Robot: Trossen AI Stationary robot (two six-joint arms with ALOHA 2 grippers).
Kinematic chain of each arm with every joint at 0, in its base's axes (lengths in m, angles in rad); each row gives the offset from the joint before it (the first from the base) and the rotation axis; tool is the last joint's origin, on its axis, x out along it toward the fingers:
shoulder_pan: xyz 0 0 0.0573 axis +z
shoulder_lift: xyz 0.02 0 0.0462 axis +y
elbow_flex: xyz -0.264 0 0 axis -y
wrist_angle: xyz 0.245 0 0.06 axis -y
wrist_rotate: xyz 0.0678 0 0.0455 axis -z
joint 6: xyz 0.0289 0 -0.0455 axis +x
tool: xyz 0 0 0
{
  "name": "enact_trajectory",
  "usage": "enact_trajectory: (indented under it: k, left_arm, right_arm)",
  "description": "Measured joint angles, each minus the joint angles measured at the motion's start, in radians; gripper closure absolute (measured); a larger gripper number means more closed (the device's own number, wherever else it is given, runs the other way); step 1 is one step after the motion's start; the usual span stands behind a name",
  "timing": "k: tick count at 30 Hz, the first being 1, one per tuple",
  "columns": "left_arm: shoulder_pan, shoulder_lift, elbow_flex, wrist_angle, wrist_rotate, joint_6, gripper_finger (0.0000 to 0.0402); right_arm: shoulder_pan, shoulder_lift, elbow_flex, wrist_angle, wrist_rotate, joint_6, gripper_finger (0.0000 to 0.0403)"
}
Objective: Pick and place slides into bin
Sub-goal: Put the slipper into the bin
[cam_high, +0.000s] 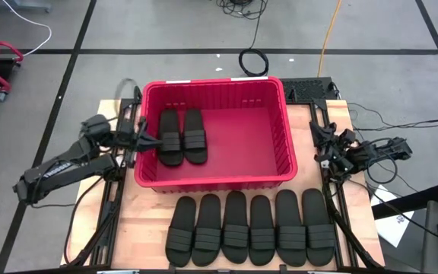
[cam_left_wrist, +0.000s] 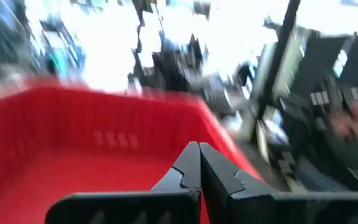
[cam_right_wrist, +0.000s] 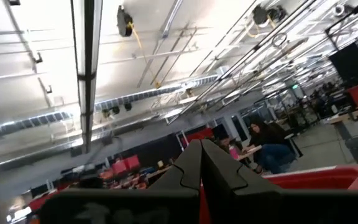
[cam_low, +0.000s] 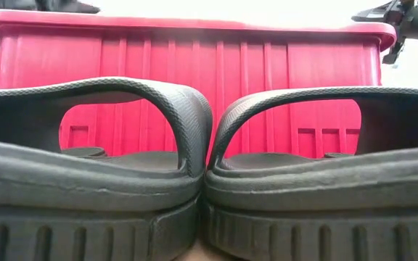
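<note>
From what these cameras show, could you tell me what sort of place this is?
Probably a large industrial workshop or lab: exposed ceiling pipes, a taped concrete floor with loose cables, and a person seated beyond.

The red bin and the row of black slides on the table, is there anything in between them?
No. In the high view, only a thin strip of bare wooden table separates the bin from the six slides lined up in front of it.

— Where's the left gripper (cam_high: pixel 144 139)?
— By the table's left edge, forearm angled back towards the near-left corner, fingers pressed together.
— And the right gripper (cam_high: pixel 324 149)?
— By the right edge, elbow outward, fingers likewise closed, holding nothing.
</note>
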Motion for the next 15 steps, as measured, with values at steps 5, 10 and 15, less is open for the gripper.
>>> enact_trajectory:
  k: [5,10,15]
  left_arm:
    - [-0.084,-0.107,0.002,0.050,-0.226,0.026,0.0402]
    - [-0.181,-0.235,0.004,-0.160,-0.380,0.030,0.0402]
    - [-0.266,-0.354,0.004,-0.325,-0.469,0.003,0.0402]
  right_arm:
    - [0.000,0.000,0.000,0.042,0.063,-0.017,0.0403]
    - [0.000,0.000,0.000,0.042,0.097,-0.014,0.0403]
    - [0.000,0.000,0.000,0.042,0.098,-0.017,0.0403]
